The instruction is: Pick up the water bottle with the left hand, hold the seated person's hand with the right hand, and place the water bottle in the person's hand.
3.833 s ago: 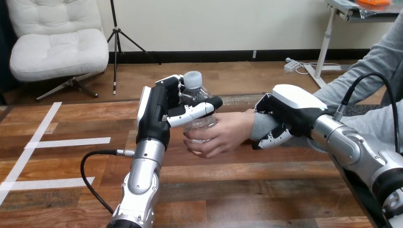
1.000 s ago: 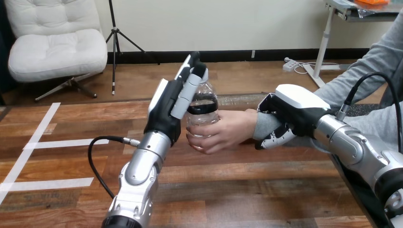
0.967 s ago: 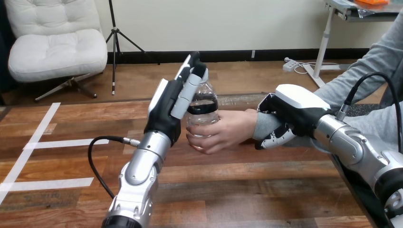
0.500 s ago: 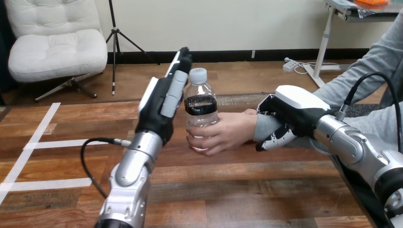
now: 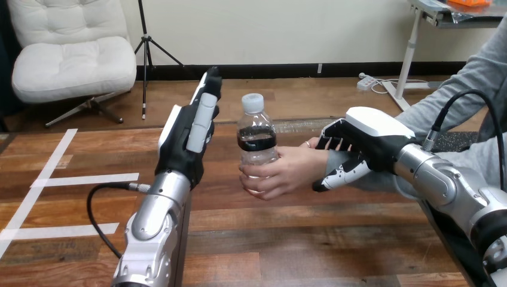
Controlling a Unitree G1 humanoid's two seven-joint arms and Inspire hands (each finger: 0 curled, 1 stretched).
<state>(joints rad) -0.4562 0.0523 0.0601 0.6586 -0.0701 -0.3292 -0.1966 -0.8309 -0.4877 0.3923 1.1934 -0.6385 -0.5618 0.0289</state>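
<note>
The bottle (image 5: 256, 140) stands upright in the person's hand (image 5: 287, 170). The left hand (image 5: 188, 134) is near it on the left, not touching, fingers straight and empty. The right hand (image 5: 362, 143) seems to curl round the person's wrist (image 5: 333, 159).

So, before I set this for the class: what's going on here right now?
The person's hand grips the water bottle and holds it upright. The robot's left hand stands beside the bottle with straight fingers, not touching it. Its right hand is curled round the person's wrist. The handover looks done.
</note>
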